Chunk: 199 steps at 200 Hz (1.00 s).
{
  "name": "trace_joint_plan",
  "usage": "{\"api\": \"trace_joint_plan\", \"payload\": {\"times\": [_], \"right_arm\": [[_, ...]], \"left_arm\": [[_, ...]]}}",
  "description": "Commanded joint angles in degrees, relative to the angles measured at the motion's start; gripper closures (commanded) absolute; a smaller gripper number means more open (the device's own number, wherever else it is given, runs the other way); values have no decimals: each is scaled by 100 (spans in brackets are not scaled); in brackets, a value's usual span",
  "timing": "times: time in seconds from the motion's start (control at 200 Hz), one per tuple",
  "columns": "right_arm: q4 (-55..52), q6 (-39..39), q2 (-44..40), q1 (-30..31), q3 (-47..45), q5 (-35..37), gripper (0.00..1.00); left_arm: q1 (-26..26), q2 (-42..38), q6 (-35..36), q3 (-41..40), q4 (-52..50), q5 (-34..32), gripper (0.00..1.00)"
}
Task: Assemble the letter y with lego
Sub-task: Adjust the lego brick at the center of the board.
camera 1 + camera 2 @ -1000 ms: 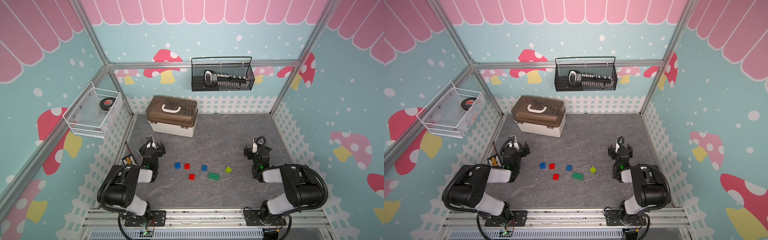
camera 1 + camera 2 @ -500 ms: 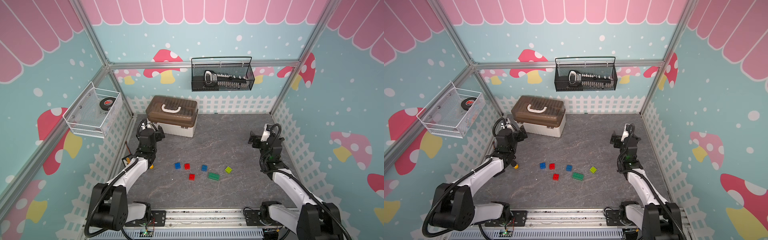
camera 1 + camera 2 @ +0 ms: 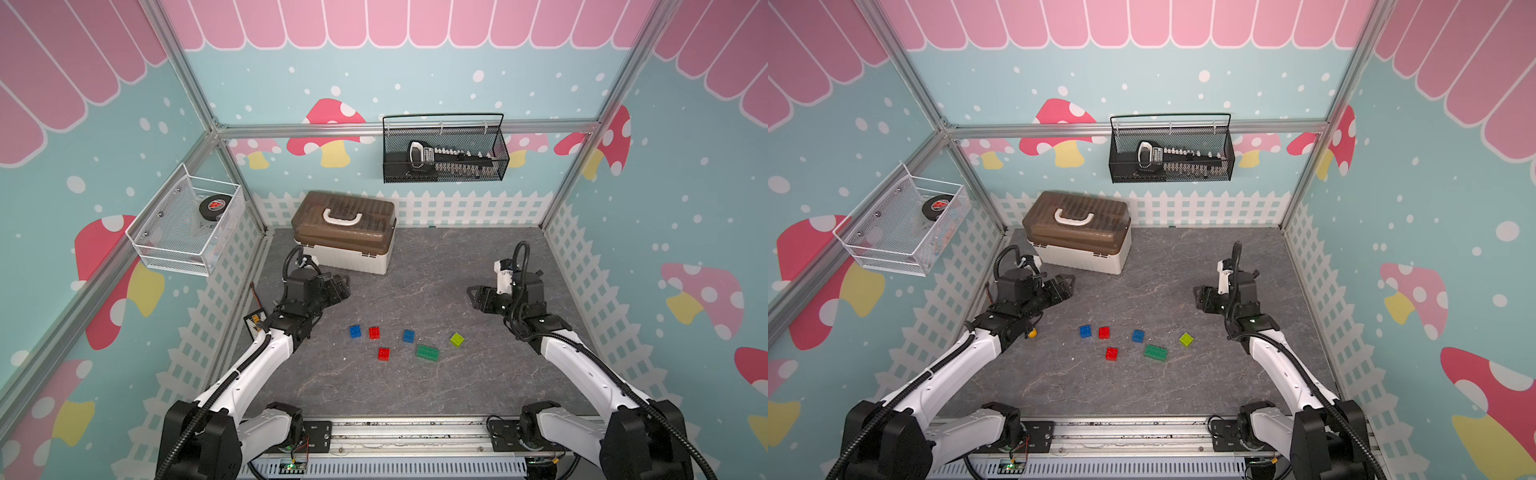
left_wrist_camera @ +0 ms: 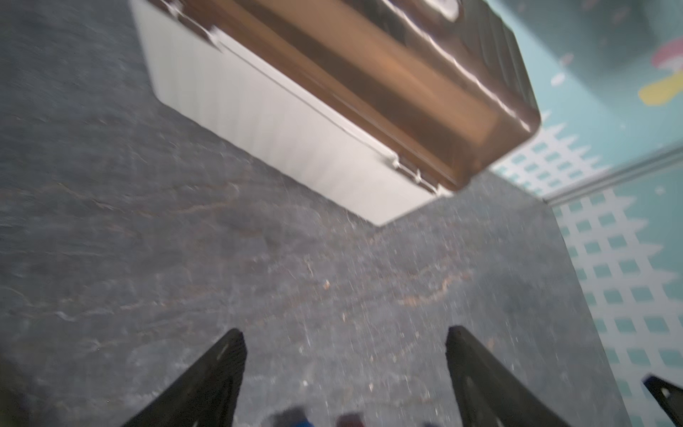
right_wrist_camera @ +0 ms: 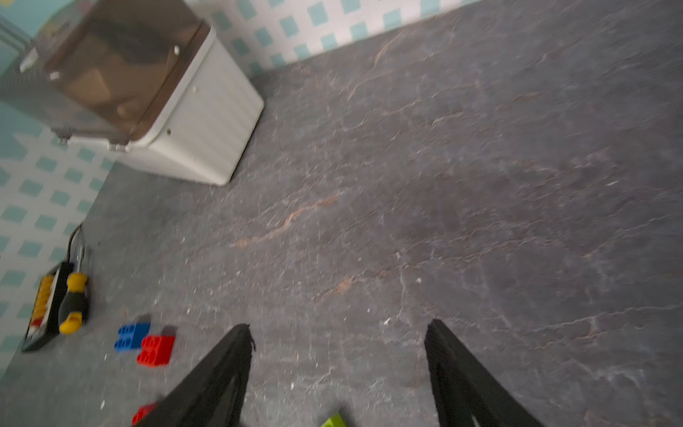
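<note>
Six lego bricks lie loose and apart on the grey floor in both top views: a blue brick (image 3: 355, 331), a red brick (image 3: 374, 332), a second blue brick (image 3: 409, 336), a lime brick (image 3: 457, 339), a second red brick (image 3: 383, 353) and a longer dark green brick (image 3: 427, 352). No joined letter y is in view. My left gripper (image 3: 343, 286) (image 4: 345, 332) hangs open and empty, behind and left of the bricks. Behind and right of them, my right gripper (image 3: 473, 296) (image 5: 340, 325) is open and empty too. The right wrist view shows the blue brick (image 5: 131, 336) beside the red brick (image 5: 155, 349).
A white toolbox with a brown lid (image 3: 345, 237) stands at the back left, close behind my left gripper. A yellow-handled screwdriver (image 5: 74, 303) and a small black tray (image 3: 255, 322) lie by the left fence. A white wire basket (image 3: 187, 224) and a black mesh basket (image 3: 444, 153) hang on the walls.
Both arms unfolded from beside their bases, reached up and back, then swung inward towards the middle. Both grippers' jaws have narrowed somewhat. The bricks have not moved.
</note>
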Motion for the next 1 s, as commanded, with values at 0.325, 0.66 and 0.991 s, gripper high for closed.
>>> {"api": "trace_joint_plan", "payload": {"times": [0.325,0.66,0.991], "right_arm": [[-1863,-507,393,1142,386,471,33],[-1562,-702,992,2230,643,212,34],[-1426,-541,1245,2313,657,326,34]], "left_arm": [[-1873,-283,-608,-984,-785,133,31],[-2126,-880,-974,-1690,-823,69,40],[-2439,216,-975,-1535,-1,651,52]]}}
